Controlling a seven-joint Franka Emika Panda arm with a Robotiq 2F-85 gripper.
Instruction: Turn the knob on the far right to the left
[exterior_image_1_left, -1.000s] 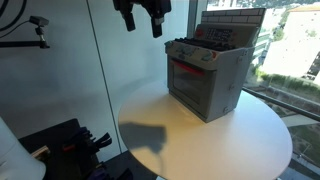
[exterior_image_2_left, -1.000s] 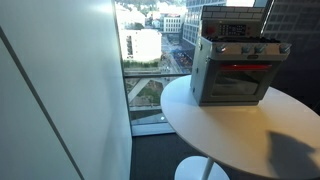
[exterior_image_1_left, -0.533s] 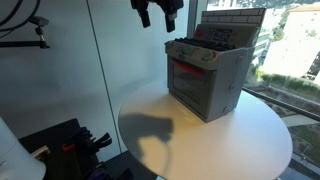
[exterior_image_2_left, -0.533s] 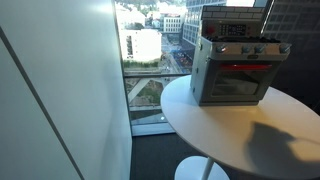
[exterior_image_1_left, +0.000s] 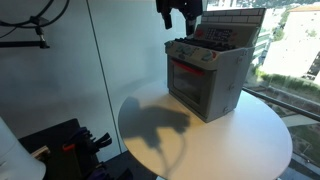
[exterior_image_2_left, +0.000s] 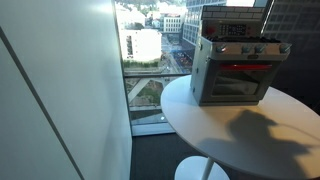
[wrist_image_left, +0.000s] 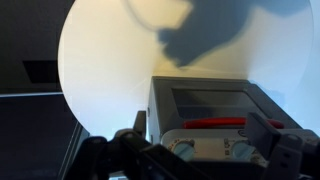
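in an exterior view the pincer (exterior_image_1_left: 178, 20) hangs at the very top of the frame, fingers spread with nothing between them, so it's open and empty. the toy stove (exterior_image_1_left: 207, 75) sits right below it on the round white counter (exterior_image_1_left: 250, 140), just under the fingertips. the knob row (exterior_image_1_left: 196, 53) runs along the stove's front top edge, too small here to pick out single knobs.

in an exterior view from the window side the pincer isn't in frame at all. you only get its shadow (exterior_image_2_left: 262, 128) on the counter, in front of the toy stove (exterior_image_2_left: 235, 68).

wrist view looks down past the dark fingers (wrist_image_left: 110, 160), which sit wide apart at the bottom. the stove top lies right under the pincer, and one knob (wrist_image_left: 183, 148) shows between the fingers with another beside it. one end of the row is hidden behind the fingers, so i can't tell which knob is the far right one.

my read: this is the approach and nothing is touched yet. next it needs to drop down, slide along to the end knob, close on it, then twist the wrist left.
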